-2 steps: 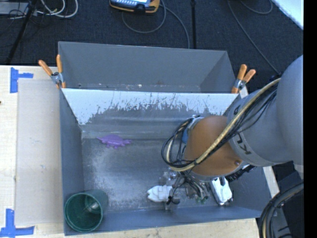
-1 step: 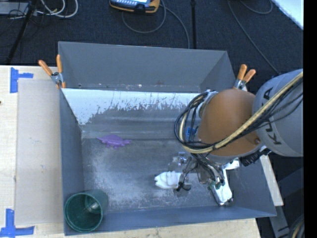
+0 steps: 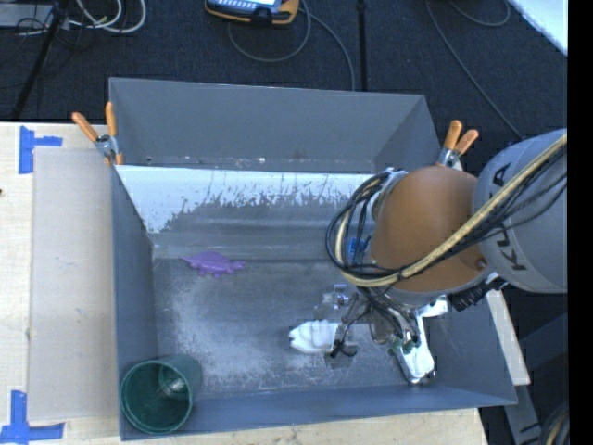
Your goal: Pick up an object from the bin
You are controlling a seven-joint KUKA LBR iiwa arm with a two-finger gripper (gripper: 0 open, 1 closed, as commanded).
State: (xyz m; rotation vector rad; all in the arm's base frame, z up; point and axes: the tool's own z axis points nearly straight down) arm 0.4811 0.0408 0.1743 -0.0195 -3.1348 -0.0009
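White, lumpy and soft-looking, a small object (image 3: 311, 337) is lying on the scuffed grey metal bin (image 3: 232, 341) floor, just outside the pincer (image 3: 375, 350). The pincer's fingers are standing spread and gripping nothing. The reach appears to be in hand. Next, it is needing to straddle the lump before closing. Farther off are sitting a flat purple plastic shape (image 3: 215, 264) and a round dark green cup (image 3: 157, 395).

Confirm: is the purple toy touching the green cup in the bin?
Apart. The camera view shows bare bin floor between the purple toy and the green cup.
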